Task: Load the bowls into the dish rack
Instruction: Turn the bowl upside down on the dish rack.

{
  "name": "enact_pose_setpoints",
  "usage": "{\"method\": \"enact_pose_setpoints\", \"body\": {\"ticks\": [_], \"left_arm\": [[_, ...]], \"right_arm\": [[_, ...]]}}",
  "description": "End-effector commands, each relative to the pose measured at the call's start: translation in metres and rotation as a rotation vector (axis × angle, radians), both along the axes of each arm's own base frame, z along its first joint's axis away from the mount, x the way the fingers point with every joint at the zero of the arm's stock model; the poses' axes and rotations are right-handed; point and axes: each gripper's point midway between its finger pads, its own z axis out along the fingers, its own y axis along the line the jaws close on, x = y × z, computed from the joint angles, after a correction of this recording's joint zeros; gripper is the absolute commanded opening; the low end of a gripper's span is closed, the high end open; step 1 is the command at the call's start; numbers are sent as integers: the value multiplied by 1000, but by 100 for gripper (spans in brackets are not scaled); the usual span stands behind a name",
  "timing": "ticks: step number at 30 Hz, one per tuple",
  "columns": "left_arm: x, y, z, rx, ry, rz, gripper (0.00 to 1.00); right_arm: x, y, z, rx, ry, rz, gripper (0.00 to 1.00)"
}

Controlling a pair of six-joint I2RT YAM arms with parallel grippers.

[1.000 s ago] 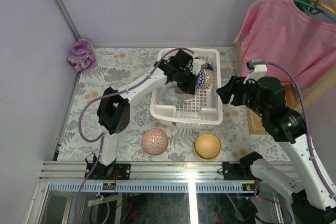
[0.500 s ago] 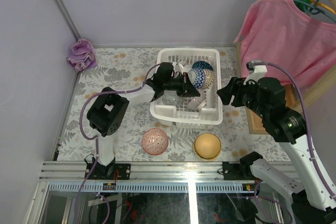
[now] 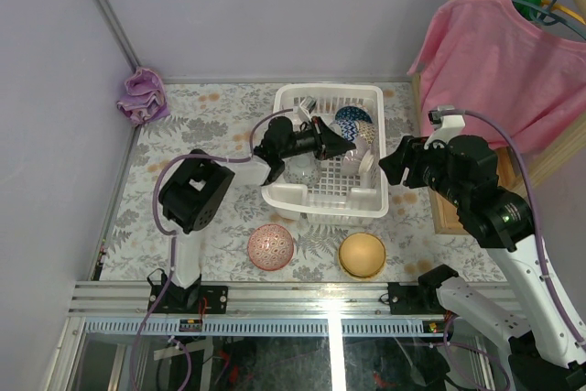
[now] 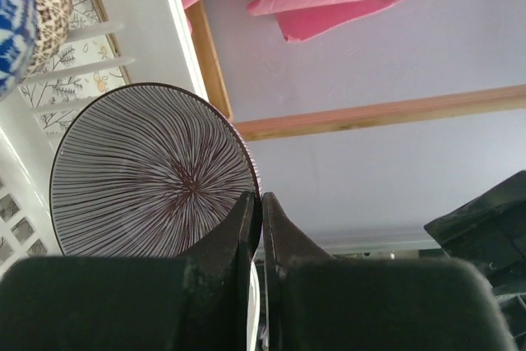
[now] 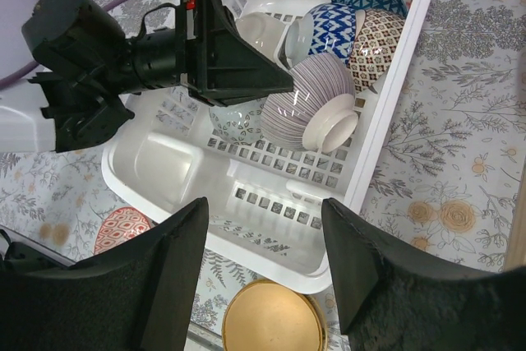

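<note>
The left gripper point(image 5: 283, 84) has its fingers pressed together on the rim of a striped bowl point(image 5: 308, 108), holding it on its side inside the rack point(image 3: 325, 200) near the right wall, just near of other bowls point(image 5: 325, 26) at the far end. The right gripper point(image 5: 263, 203) hovers just right of the rack, fingers spread and empty. A pink bowl point(image 3: 271, 246) and a tan bowl point(image 3: 363, 255) sit on the table point(image 3: 211, 125) on the rack's near side.

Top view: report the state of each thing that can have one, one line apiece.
dish rack, partly loaded.
striped bowl, held on its side inside the rack.
left gripper, shut on the striped bowl's rim.
right gripper, open, empty.
pink-red bowl, on the table, not loaded.
tan-yellow bowl, on the table, not loaded.
blue-white bowl, in the rack, on its side.
</note>
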Motion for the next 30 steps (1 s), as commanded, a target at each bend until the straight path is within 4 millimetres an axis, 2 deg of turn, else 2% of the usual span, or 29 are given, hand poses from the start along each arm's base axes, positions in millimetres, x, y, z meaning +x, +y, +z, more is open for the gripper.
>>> {"method": "enact_pose_setpoints", "body": {"ticks": [1,10,15,23,30], "left_arm": [[11,0,22,-162,-23,72,0],[15,1,-11,-214,108,161,0],[8,0,-26,-250,175,159,0],[-16,-8,-53,-108,227,115,0],[-22,-8,-94,104,282,114,0]], "right_arm": [[0,0,20,14,-60,15,64],[0,3,13,18,-53,25,64],[0,5,12,22,-51,32,64],[-2,5,15,31,-56,38,64],[-6,5,24,47,-69,44,64]]}}
